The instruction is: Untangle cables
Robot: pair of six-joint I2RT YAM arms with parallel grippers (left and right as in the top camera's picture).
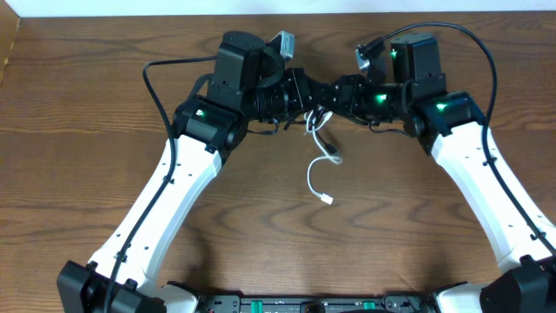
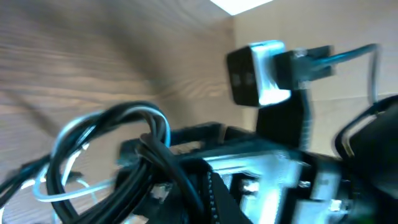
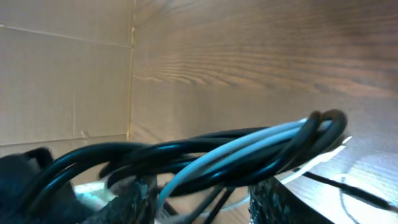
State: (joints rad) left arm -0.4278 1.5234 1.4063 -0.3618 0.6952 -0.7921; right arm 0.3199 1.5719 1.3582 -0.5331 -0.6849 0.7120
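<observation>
High at the table's centre, my left gripper (image 1: 304,94) and right gripper (image 1: 339,94) meet tip to tip over a small tangled bundle of the cables. The white cable (image 1: 314,174) hangs out of the bundle and curls down over the wood to its plug (image 1: 327,200). The left wrist view is blurred, showing loops of black cable (image 2: 158,155) and white cable (image 2: 68,134); the left jaws are shut on the bundle. In the right wrist view, black cable (image 3: 186,146) and white cable (image 3: 236,152) strands run across between the right fingers (image 3: 273,199), which stand part-way closed on them.
The wooden table (image 1: 87,130) spreads out on both sides of the arms. Cardboard walls stand at its sides. The right arm's wrist camera (image 2: 258,74) sits close in front of the left wrist. Thick black arm wires (image 1: 156,83) arch beside both arms.
</observation>
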